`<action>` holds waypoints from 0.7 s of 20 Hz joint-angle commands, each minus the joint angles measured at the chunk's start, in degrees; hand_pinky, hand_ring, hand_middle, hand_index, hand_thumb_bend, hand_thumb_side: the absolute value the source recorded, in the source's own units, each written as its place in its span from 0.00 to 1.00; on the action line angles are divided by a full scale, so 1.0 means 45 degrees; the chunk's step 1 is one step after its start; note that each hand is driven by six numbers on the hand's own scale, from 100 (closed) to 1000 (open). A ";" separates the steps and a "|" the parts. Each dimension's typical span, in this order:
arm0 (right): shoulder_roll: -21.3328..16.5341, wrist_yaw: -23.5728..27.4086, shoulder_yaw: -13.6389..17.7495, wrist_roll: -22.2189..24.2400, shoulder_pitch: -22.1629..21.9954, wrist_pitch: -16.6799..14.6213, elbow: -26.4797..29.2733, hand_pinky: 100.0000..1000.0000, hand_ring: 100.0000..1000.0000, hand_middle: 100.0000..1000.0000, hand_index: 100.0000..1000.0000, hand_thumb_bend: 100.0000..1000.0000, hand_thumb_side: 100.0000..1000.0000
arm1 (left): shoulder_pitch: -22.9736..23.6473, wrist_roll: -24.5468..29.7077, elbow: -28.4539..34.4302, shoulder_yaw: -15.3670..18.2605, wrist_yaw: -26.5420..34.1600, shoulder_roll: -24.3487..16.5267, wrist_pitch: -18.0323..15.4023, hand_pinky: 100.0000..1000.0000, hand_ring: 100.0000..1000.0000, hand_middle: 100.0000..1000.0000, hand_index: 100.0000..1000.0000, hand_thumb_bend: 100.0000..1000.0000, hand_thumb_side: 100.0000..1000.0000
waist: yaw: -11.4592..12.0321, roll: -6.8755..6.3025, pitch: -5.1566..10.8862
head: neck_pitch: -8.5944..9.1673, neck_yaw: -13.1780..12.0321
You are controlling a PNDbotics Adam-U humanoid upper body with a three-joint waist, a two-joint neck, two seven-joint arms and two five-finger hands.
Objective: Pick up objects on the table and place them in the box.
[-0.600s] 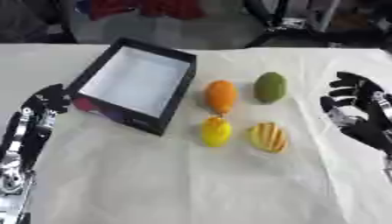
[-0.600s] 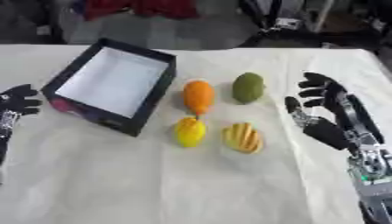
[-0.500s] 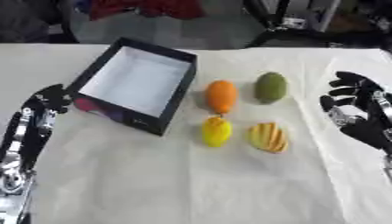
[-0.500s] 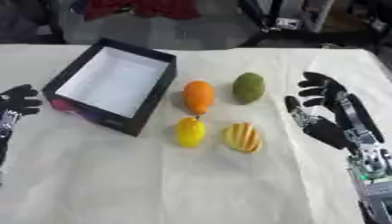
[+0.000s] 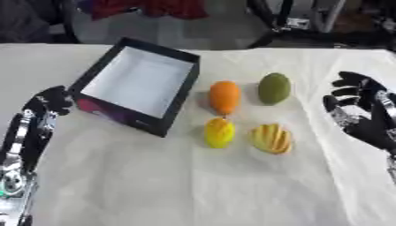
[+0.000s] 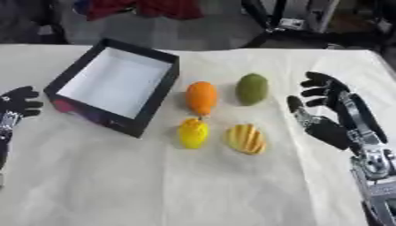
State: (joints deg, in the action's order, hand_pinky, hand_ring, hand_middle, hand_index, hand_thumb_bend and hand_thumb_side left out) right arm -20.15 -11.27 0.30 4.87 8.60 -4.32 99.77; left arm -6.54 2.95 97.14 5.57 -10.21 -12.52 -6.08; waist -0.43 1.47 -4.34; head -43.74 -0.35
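Fruit toys lie in a little group on the cloth-covered tabletop (image 5: 193,185), just right of the black box with the white inside (image 5: 139,84): a smooth orange oval one (image 5: 224,96), a dull green one (image 5: 274,87), a small yellow one (image 5: 219,131) and a yellow striped one (image 5: 272,138). Nothing has moved since a moment ago. The box holds nothing yet. The right hand (image 6: 329,114) waits near the green one, fingers spread, holding nothing. The left hand (image 5: 48,102) rests by the box, fingers relaxed and bare.
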 commanded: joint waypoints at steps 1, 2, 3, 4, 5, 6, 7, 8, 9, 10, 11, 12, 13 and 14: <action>-0.0568 -0.0003 -0.0069 0.0145 0.0277 -0.0006 0.0157 0.64 0.71 0.70 0.86 0.24 0.39 | -0.0053 0.0014 0.0225 0.0026 0.0040 -0.0129 -0.0008 0.72 0.69 0.70 0.83 0.41 0.85 | 0.0020 0.0053 -0.0044 | -0.0084 -0.0005; -0.0705 -0.0038 -0.0173 0.0249 0.0368 -0.0010 0.0138 0.64 0.71 0.70 0.86 0.24 0.39 | -0.0049 0.0024 0.0220 0.0013 0.0040 -0.0137 -0.0006 0.72 0.69 0.70 0.83 0.41 0.86 | 0.0035 0.0061 -0.0041 | -0.0084 -0.0009; -0.0843 -0.0068 -0.0283 0.0363 0.0456 -0.0014 0.0112 0.64 0.71 0.70 0.86 0.24 0.39 | -0.0049 0.0038 0.0217 -0.0001 0.0040 -0.0136 -0.0008 0.72 0.69 0.70 0.83 0.41 0.86 | 0.0054 0.0070 -0.0035 | -0.0084 0.0005; -0.0989 -0.0094 -0.0405 0.0493 0.0554 -0.0016 0.0075 0.64 0.71 0.70 0.86 0.24 0.39 | -0.0048 0.0044 0.0215 -0.0006 0.0041 -0.0126 -0.0009 0.72 0.69 0.70 0.83 0.41 0.86 | 0.0070 0.0076 -0.0030 | -0.0084 0.0012; -0.1174 -0.0140 -0.0555 0.0657 0.0685 -0.0015 0.0019 0.64 0.71 0.71 0.86 0.24 0.39 | -0.0047 0.0051 0.0212 -0.0015 0.0044 -0.0123 -0.0009 0.72 0.69 0.70 0.83 0.41 0.86 | 0.0095 0.0082 -0.0026 | -0.0084 0.0006; -0.1334 -0.0189 -0.0686 0.0811 0.0810 -0.0011 -0.0049 0.65 0.71 0.71 0.86 0.24 0.39 | -0.0048 0.0062 0.0209 -0.0028 0.0042 -0.0129 -0.0010 0.72 0.69 0.70 0.83 0.41 0.86 | 0.0115 0.0086 -0.0024 | -0.0084 0.0003; -0.1513 -0.0233 -0.0835 0.0972 0.0943 -0.0001 -0.0141 0.65 0.71 0.70 0.86 0.24 0.39 | -0.0051 0.0077 0.0209 -0.0042 0.0040 -0.0135 -0.0013 0.72 0.69 0.70 0.83 0.41 0.86 | 0.0139 0.0096 -0.0018 | -0.0084 0.0013; -0.1676 -0.0268 -0.0979 0.1127 0.1080 0.0018 -0.0258 0.65 0.71 0.70 0.86 0.24 0.39 | -0.0053 0.0086 0.0210 -0.0049 0.0041 -0.0136 -0.0017 0.72 0.69 0.70 0.83 0.41 0.86 | 0.0157 0.0101 -0.0014 | -0.0084 0.0024; -0.1866 -0.0309 -0.1160 0.1310 0.1246 0.0045 -0.0394 0.65 0.70 0.70 0.86 0.25 0.38 | -0.0054 0.0090 0.0210 -0.0053 0.0043 -0.0136 -0.0018 0.72 0.69 0.70 0.83 0.41 0.86 | 0.0184 0.0107 -0.0014 | -0.0084 0.0026; -0.2029 -0.0341 -0.1332 0.1505 0.1415 0.0083 -0.0546 0.65 0.70 0.70 0.86 0.25 0.39 | -0.0052 0.0097 0.0207 -0.0060 0.0045 -0.0139 -0.0016 0.72 0.69 0.70 0.83 0.41 0.86 | 0.0205 0.0113 -0.0013 | -0.0084 0.0023; -0.2186 -0.0349 -0.1509 0.1686 0.1595 0.0135 -0.0731 0.65 0.70 0.69 0.85 0.25 0.39 | -0.0050 0.0112 0.0204 -0.0073 0.0042 -0.0146 -0.0016 0.72 0.69 0.70 0.83 0.41 0.86 | 0.0227 0.0123 -0.0009 | -0.0084 0.0039; -0.2308 -0.0334 -0.1668 0.1843 0.1763 0.0186 -0.0927 0.65 0.69 0.69 0.85 0.25 0.39 | -0.0048 0.0122 0.0202 -0.0081 0.0042 -0.0144 -0.0018 0.72 0.69 0.70 0.83 0.41 0.86 | 0.0244 0.0130 -0.0006 | -0.0084 0.0055; -0.2419 -0.0323 -0.1819 0.1991 0.1929 0.0227 -0.1118 0.66 0.69 0.69 0.85 0.25 0.39 | -0.0049 0.0127 0.0202 -0.0086 0.0045 -0.0138 -0.0020 0.72 0.69 0.70 0.83 0.41 0.86 | 0.0259 0.0135 -0.0005 | -0.0084 0.0062; -0.2538 -0.0345 -0.1999 0.2172 0.2136 0.0274 -0.1347 0.66 0.69 0.69 0.85 0.25 0.39 | -0.0052 0.0138 0.0202 -0.0096 0.0048 -0.0134 -0.0022 0.72 0.69 0.70 0.83 0.41 0.86 | 0.0274 0.0136 -0.0006 | -0.0084 0.0061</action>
State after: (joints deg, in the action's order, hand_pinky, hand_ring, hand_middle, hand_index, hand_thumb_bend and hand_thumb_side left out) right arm -29.18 -12.42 -8.20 13.73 17.24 -3.24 94.24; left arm -6.49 3.36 97.14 5.20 -10.13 -12.51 -6.13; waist 0.80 1.48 -4.34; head -43.74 -0.22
